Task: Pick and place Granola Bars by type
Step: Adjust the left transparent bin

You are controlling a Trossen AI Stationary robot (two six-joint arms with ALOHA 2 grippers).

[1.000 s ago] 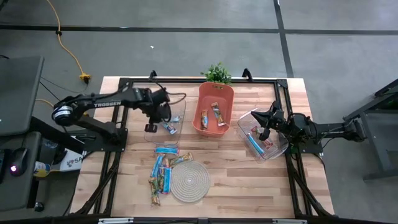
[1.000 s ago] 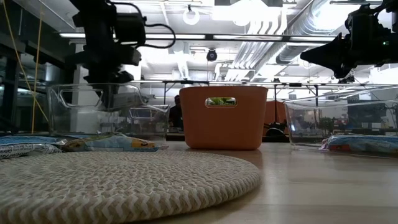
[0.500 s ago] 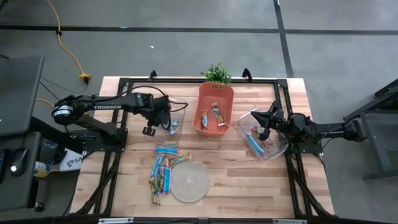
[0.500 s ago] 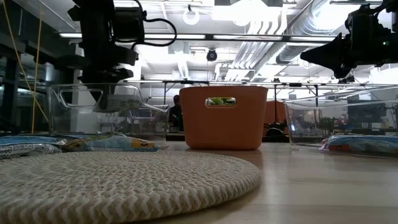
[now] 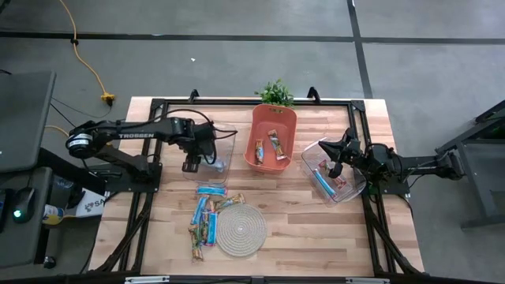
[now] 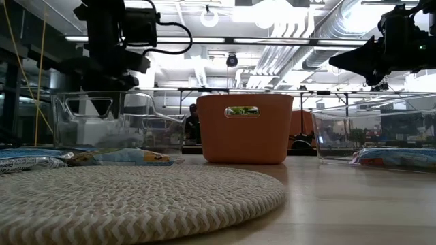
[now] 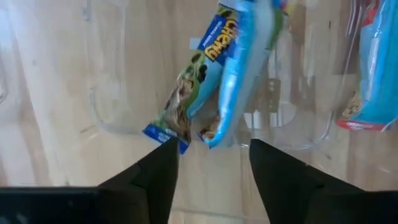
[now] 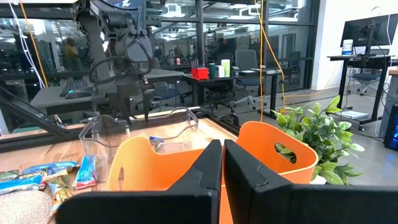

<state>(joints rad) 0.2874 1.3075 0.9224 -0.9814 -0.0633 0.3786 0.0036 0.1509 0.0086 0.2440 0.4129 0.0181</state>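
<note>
clear bin [image 5: 213, 154] under my left fingers [image 7: 211, 162], spread apart above blue granola bars [image 7: 233, 68] lying inside it, more bars [image 5: 207, 214] loose on the tabletop [image 5: 316, 221] beside the woven mat [image 5: 241, 231], right fingers [image 8: 222, 163] pressed together over the far clear bin [image 5: 331, 177]

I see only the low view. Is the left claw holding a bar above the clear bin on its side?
Observer: No. In the left wrist view, the left claw is open, and a blue bar lies free in the left clear bin.
Operator: What is inside the orange bin?
Observer: The high view shows bars in the orange bin.
Operator: And the right claw?
Observer: Its wrist view shows the right claw shut and empty.
</note>
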